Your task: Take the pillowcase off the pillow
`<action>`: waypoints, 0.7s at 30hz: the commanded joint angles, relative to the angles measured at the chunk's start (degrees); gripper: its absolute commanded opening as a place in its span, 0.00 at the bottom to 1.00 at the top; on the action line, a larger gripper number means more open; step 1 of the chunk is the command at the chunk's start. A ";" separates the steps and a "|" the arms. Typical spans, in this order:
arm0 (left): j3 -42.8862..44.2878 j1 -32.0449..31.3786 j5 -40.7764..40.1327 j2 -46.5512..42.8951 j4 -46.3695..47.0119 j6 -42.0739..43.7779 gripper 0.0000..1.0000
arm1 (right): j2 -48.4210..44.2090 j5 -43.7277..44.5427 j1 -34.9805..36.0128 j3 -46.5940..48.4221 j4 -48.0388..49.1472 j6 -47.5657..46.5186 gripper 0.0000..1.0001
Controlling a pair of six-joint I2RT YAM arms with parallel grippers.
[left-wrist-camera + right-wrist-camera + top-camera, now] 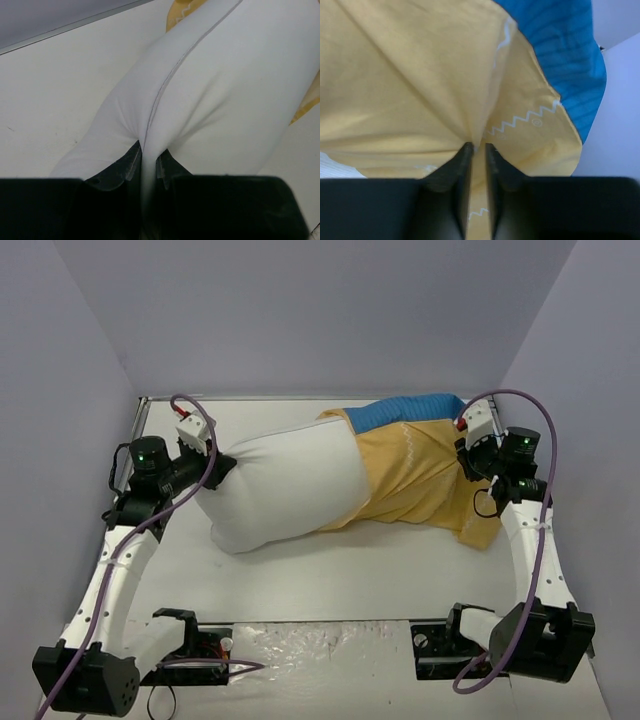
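Observation:
The plump white pillow (285, 490) lies across the table, its left half bare. The pillowcase (420, 470), mustard yellow with white zigzags and a blue striped part (415, 408) at the back, still covers its right end. My left gripper (222, 468) is shut on the pillow's left end; in the left wrist view the white fabric (200, 90) is pinched between the fingers (131, 162). My right gripper (466, 462) is shut on the pillowcase's right edge; in the right wrist view yellow cloth (420, 80) bunches between the fingers (465, 155).
The white table (300, 580) is walled by lilac panels at the back and sides. A metal rail (150, 400) runs along the table's far edge. Both arm bases (190, 650) and purple cables sit at the near edge.

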 commanded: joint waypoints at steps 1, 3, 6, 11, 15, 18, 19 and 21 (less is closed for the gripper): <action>2.59 1.83 -2.79 -0.33 6.96 -2.16 0.02 | -2.66 -4.39 -2.20 -0.48 -0.96 -3.11 0.22; 5.47 1.66 -1.65 2.74 7.92 -7.23 0.02 | -5.46 -8.70 -2.11 0.39 -3.51 -3.90 0.52; 14.75 1.31 -3.65 10.46 2.96 -14.19 0.02 | -9.61 -14.69 -2.02 1.97 -5.10 -3.82 0.70; 29.47 0.87 -13.85 23.91 -10.61 -14.83 0.02 | -12.51 -18.12 -1.76 2.86 -6.16 -0.22 0.77; 32.12 -2.28 -22.89 21.93 -12.56 -7.73 0.33 | -12.69 -17.51 -1.76 1.19 -7.04 -2.05 0.79; 27.48 -8.61 -32.21 13.85 -6.42 -0.52 0.76 | -11.99 -18.47 -1.58 -0.74 -8.00 -5.21 0.80; 26.07 -9.93 -33.44 10.09 -5.01 0.98 0.81 | -11.64 -19.00 -1.49 -1.27 -8.35 -6.18 0.81; 23.43 -11.70 -31.36 7.25 -3.76 4.85 0.87 | -10.32 -19.53 -0.36 -1.45 -10.02 -8.99 0.82</action>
